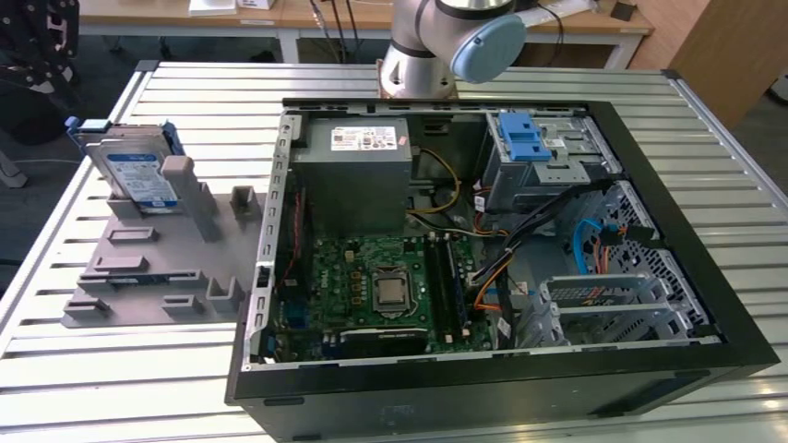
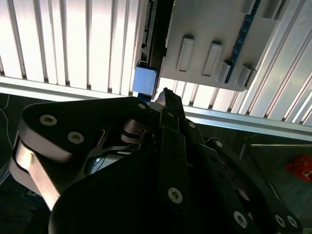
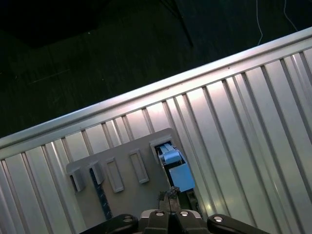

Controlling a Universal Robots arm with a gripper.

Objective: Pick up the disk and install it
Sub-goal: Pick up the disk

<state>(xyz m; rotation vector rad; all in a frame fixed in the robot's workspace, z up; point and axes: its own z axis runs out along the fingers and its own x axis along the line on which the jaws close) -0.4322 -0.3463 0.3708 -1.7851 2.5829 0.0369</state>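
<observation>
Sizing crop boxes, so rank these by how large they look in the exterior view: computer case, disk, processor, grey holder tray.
Largest to smallest:
1. computer case
2. grey holder tray
3. disk
4. processor
No two look alike.

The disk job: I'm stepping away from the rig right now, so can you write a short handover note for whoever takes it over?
The gripper is shut and holds nothing. In both wrist views it hangs above the grey fixture, close to the blue end of the disk.
The disk stands upright in that fixture on the table, at the exterior view's left, outside the open computer case.
Done: nothing yet; the disk is not picked up.
Left: the pick-up and the install.
</observation>
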